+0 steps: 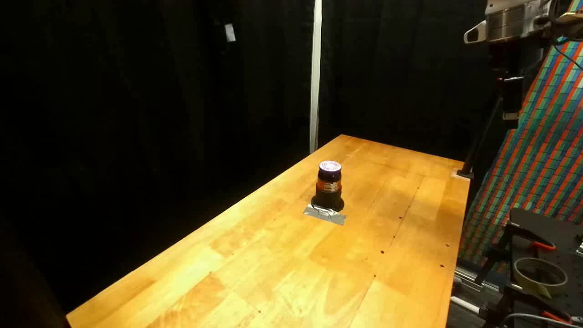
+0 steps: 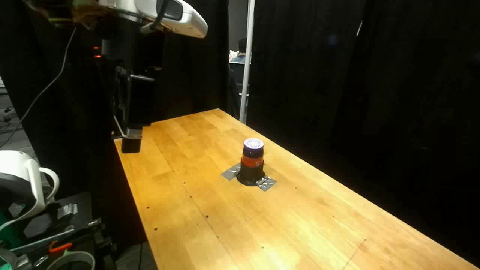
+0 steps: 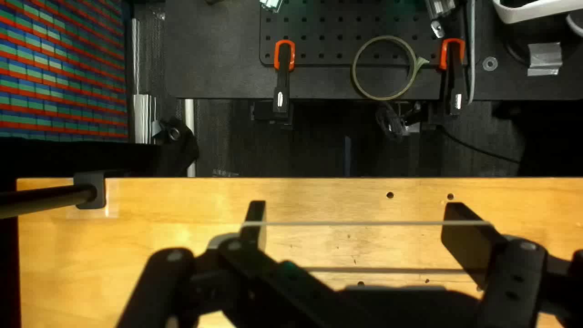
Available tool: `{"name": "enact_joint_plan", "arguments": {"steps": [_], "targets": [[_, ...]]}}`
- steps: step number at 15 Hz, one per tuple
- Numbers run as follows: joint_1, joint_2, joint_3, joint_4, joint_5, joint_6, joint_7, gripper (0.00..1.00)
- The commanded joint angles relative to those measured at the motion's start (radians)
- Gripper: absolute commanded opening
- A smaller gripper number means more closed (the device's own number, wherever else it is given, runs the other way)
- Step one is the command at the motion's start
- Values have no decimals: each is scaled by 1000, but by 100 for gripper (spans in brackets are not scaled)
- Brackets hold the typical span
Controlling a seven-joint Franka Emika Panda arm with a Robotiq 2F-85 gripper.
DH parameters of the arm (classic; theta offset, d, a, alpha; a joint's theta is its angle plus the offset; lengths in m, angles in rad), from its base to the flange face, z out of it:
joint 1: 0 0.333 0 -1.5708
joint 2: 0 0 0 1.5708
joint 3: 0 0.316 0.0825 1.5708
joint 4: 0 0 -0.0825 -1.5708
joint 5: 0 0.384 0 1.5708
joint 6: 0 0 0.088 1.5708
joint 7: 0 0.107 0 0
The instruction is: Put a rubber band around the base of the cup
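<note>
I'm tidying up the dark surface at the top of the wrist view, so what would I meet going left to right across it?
Orange-and-black clamp → tape roll → second orange-and-black clamp → pale cable → small washer-like ring → silver tape piece.

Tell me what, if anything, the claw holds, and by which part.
A rubber band, held by both ends of its stretched loop, apparently hooked around the spread fingers of the open claw.
</note>
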Motion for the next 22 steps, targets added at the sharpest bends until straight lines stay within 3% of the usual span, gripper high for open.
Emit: {"name": "enact_joint_plan", "arguments": {"steps": [1,6,10,14,22], "targets": [[8,1,-7,4,-2,-1,3,100],[8,-1,-7,6,-2,-1,3,100],[20,139,-21,77,12,100,-45,100],[34,356,-10,232,31,170,-68,100],[65,806,24,675,117,260,-105,100]]}}
